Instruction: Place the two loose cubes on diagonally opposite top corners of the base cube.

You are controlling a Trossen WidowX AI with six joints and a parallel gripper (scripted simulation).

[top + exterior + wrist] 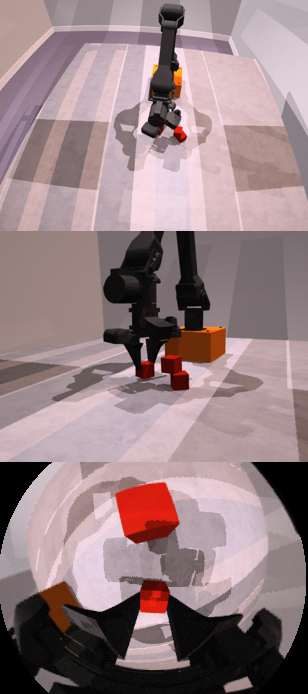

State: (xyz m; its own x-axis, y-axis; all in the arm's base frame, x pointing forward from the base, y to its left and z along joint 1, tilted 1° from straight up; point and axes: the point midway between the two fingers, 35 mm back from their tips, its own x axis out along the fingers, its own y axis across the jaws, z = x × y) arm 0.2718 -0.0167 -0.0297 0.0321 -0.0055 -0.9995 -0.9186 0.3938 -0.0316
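Note:
The gripper [145, 366] [154, 593] points down and is shut on a loose red cube [161, 131] [147, 372] [154, 604], with a finger on each side. The held cube looks level and just above the table, left of the other two cubes in the exterior view. The base cube [181, 138] [180, 381] stands on the table. The other loose red cube [178, 130] [171, 364] [145, 507] rests level on its top and overhangs to the left in the exterior view. In the wrist view this upper cube hides the base cube.
The orange block [177, 90] [194, 346] [60, 604] under the arm stands behind the cubes. The upper loose cube is close beside the right finger in the exterior view. Arm shadows and coloured stripes cross the table [172, 204] [139, 430].

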